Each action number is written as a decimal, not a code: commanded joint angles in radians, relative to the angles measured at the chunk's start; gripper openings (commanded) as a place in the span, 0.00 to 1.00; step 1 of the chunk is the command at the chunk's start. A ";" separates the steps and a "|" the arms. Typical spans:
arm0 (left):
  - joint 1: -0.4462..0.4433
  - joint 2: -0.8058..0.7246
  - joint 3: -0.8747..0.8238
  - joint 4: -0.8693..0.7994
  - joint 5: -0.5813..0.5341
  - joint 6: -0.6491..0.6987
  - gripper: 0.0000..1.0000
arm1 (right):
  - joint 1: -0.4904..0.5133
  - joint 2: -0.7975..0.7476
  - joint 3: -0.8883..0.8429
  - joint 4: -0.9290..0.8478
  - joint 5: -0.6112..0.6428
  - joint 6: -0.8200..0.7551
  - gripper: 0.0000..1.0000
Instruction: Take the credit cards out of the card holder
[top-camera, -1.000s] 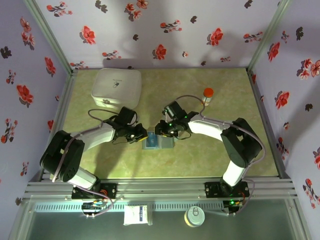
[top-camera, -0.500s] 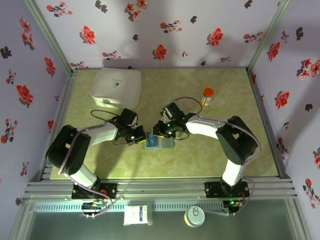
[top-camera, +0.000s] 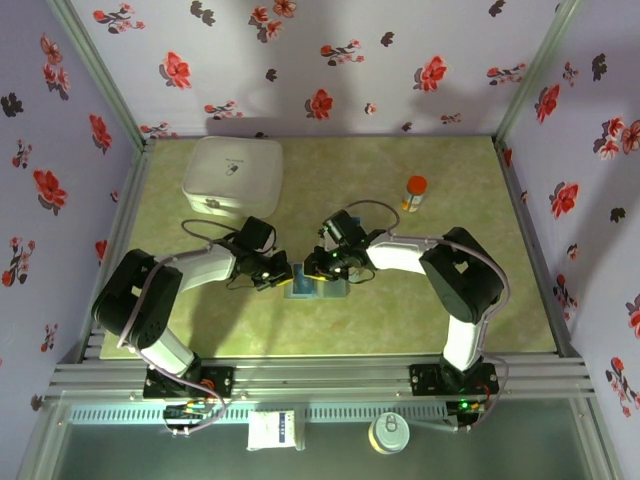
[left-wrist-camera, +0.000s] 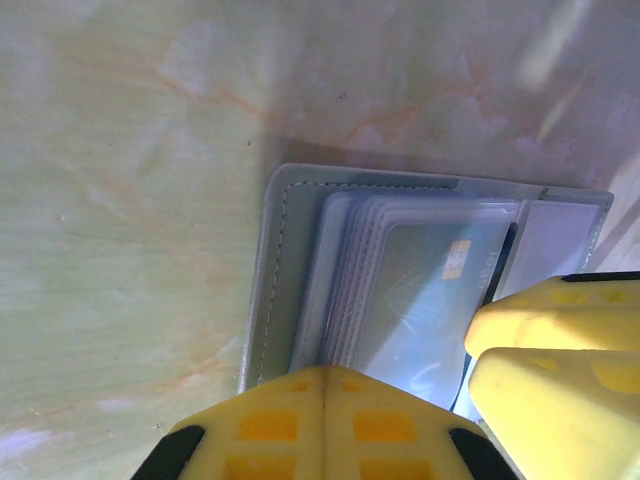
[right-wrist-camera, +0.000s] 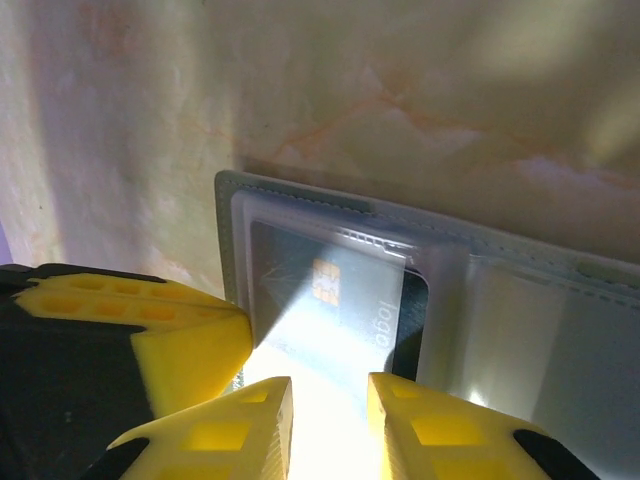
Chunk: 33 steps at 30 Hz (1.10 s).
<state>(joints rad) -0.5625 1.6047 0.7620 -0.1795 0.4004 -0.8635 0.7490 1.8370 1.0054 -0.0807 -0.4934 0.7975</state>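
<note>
The grey-blue card holder (top-camera: 316, 283) lies open on the green table between both grippers. In the left wrist view its stitched edge (left-wrist-camera: 272, 270) frames a stack of clear sleeves, and a blue credit card (left-wrist-camera: 425, 290) with a gold chip sits in the top one. My left gripper (left-wrist-camera: 322, 372) is shut, its tips pressed on the near edge of the sleeves. In the right wrist view the same chip card (right-wrist-camera: 325, 300) is in its sleeve on the holder (right-wrist-camera: 540, 330). My right gripper (right-wrist-camera: 329, 385) is open, its fingers straddling the card's near end. No red-orange card is visible.
A white rounded box (top-camera: 233, 176) stands at the back left and an orange-capped bottle (top-camera: 415, 192) at the back right. Flowered walls and metal frame posts close in the table (top-camera: 400, 320), with open green surface in front of the holder.
The right arm's elbow has swung left and its gripper has crept further onto the holder. The left arm folded in a little earlier and then held still. The holder has not moved.
</note>
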 joint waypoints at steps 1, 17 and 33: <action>0.007 0.023 -0.004 -0.008 -0.014 0.011 0.00 | 0.009 0.003 -0.010 -0.047 0.033 -0.009 0.27; 0.007 -0.022 0.027 -0.039 -0.016 0.014 0.00 | 0.009 -0.061 -0.012 -0.047 0.018 -0.030 0.29; 0.000 0.034 0.085 -0.036 0.029 0.025 0.00 | 0.007 -0.049 -0.013 -0.056 0.031 -0.026 0.28</action>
<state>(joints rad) -0.5617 1.6081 0.8280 -0.2024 0.4095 -0.8604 0.7490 1.7878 0.9993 -0.1318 -0.4633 0.7780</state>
